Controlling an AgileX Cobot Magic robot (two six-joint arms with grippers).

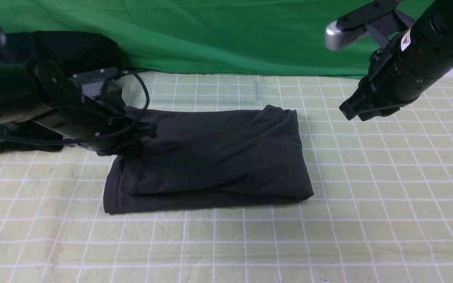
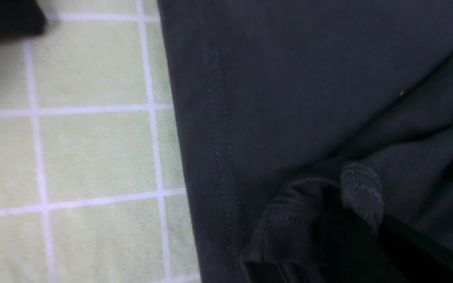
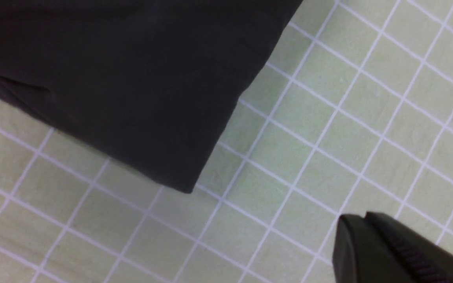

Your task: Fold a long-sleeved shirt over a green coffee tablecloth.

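**Front view.**
- One long-sleeved shirt (image 1: 210, 153), charcoal, folded into a thick rectangle of several layers. Its long axis runs left to right.
- One green coffee tablecloth (image 1: 368, 196), gridded, lies flat under the shirt and shows on all sides of it.
- The left gripper (image 1: 148, 131) is low at the shirt's far-left corner, touching the cloth.
- The right gripper (image 1: 352, 110) hangs in the air off the shirt's right edge, well apart from it and carrying nothing.
- Beyond the shirt are one plain green drape (image 1: 230, 35) and one heap of dark garments (image 1: 73, 47) at its far left.

**Left wrist view.**
- The shirt (image 2: 309, 78) fills most of the frame, its stitched hem running beside bare tablecloth (image 2: 92, 153).
- The left gripper (image 2: 352, 228) is clenched.
- A ribbed wad (image 2: 362, 192), probably a cuff, is bunched at the gripper's tip and looks pinched there.

**Right wrist view.**
- A rounded folded corner of the shirt (image 3: 132, 78) lies on the tablecloth (image 3: 328, 118).
- The right gripper (image 3: 362, 224) has its tips pressed together, empty, clear of that corner.

**Handling, judged.**
- The shirt looks light, limp and not fragile.
- It has no stiffness, so the layers will slide and sag if lifted from one point.
- Best hold: pinch through all layers at the two corners of one edge.
- Hems and cuffs should grip better than open cloth.
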